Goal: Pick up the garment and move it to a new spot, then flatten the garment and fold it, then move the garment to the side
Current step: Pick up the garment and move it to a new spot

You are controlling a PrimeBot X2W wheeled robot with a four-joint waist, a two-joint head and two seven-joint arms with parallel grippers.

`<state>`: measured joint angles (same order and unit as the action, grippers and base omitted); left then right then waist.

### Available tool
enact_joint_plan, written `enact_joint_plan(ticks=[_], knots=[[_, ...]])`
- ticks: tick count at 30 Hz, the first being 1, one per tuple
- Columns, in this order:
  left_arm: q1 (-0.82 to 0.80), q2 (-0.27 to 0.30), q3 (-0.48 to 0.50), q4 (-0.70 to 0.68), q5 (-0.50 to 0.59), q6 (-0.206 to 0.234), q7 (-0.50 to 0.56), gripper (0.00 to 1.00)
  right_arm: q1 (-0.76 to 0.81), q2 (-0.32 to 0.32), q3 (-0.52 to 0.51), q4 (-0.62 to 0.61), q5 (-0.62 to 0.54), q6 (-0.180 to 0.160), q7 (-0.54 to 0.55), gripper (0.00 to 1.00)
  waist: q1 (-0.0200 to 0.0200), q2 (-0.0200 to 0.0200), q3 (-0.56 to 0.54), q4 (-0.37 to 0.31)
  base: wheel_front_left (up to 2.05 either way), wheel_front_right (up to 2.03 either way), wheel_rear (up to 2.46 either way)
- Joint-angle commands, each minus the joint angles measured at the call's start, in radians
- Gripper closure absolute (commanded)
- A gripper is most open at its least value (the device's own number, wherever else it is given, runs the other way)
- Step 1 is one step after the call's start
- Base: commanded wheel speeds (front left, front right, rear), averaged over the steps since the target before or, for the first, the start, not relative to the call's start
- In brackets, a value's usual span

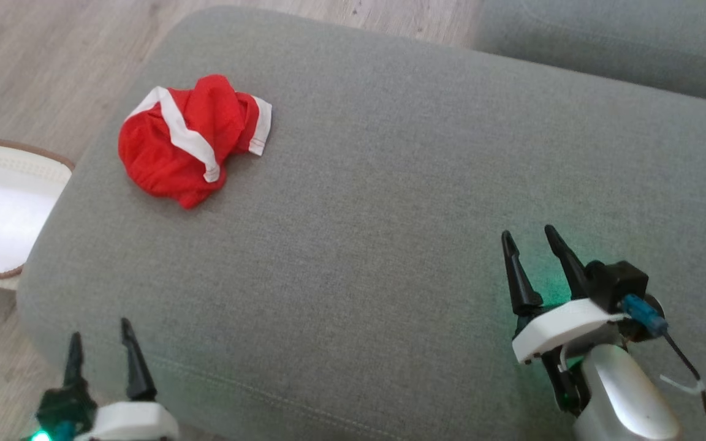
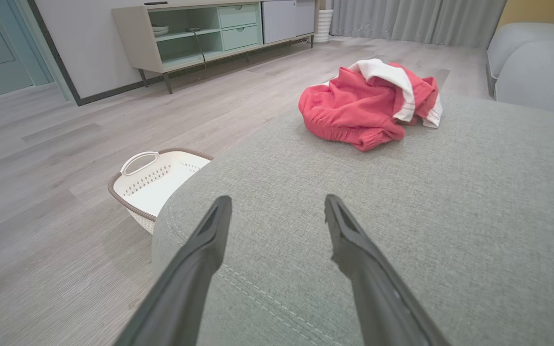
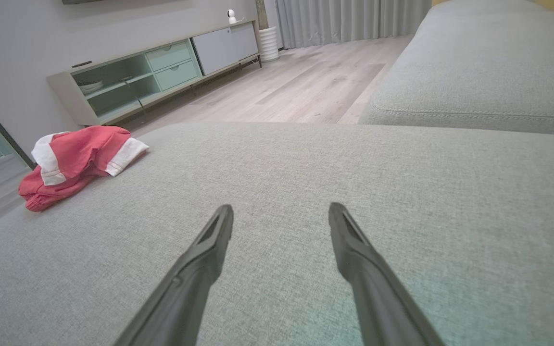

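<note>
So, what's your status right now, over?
Left gripper open, empty. Right gripper open, empty. Red garment crumpled on the grey cushion, towards its far left corner, untouched. Nothing lies between grippers and garment.

Grey sofa cushion (image 1: 390, 245) carries crumpled red garment (image 1: 187, 141) near far left corner.

Red garment (image 1: 184, 144) with white trim, crumpled in heap, far-left corner of grey cushion (image 1: 390, 214).
</note>
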<state>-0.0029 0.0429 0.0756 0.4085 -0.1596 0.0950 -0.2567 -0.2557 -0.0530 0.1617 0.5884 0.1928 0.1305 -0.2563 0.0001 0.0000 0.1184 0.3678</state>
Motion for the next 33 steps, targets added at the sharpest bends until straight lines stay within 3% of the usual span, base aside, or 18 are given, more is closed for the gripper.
enact_joint_plan(ticks=[1,7,16,22,33], knots=[[-0.063,0.007,0.068,-0.022,-0.001,-0.011,-0.005,0.00,-0.042,0.003,0.027,-0.026,-0.010,0.000,-0.005,0.00,-0.0001,0.0000,0.023,-0.010,0.00,0.00,0.00],[-0.212,0.056,0.140,0.020,0.008,-0.074,-0.005,0.00,-0.073,0.003,0.024,-0.042,-0.045,0.000,-0.005,0.00,-0.0001,0.0000,0.098,-0.050,0.00,0.00,0.00],[-0.473,0.156,0.155,0.144,0.029,-0.123,-0.005,0.00,-0.124,0.003,0.027,-0.063,-0.076,0.000,-0.005,0.00,-0.0001,0.0000,0.200,-0.119,0.00,0.00,0.00],[-0.635,0.223,0.160,0.316,-0.010,-0.185,-0.005,0.00,-0.159,0.003,0.017,-0.084,-0.091,0.000,-0.005,0.00,-0.0001,0.0000,0.266,-0.172,0.00,0.00,0.00],[-0.746,0.241,0.125,0.552,-0.086,-0.223,-0.005,0.00,-0.161,-0.004,-0.021,-0.082,-0.107,0.000,-0.005,0.00,-0.0001,0.0000,0.293,-0.208,0.00,0.00,0.00]])
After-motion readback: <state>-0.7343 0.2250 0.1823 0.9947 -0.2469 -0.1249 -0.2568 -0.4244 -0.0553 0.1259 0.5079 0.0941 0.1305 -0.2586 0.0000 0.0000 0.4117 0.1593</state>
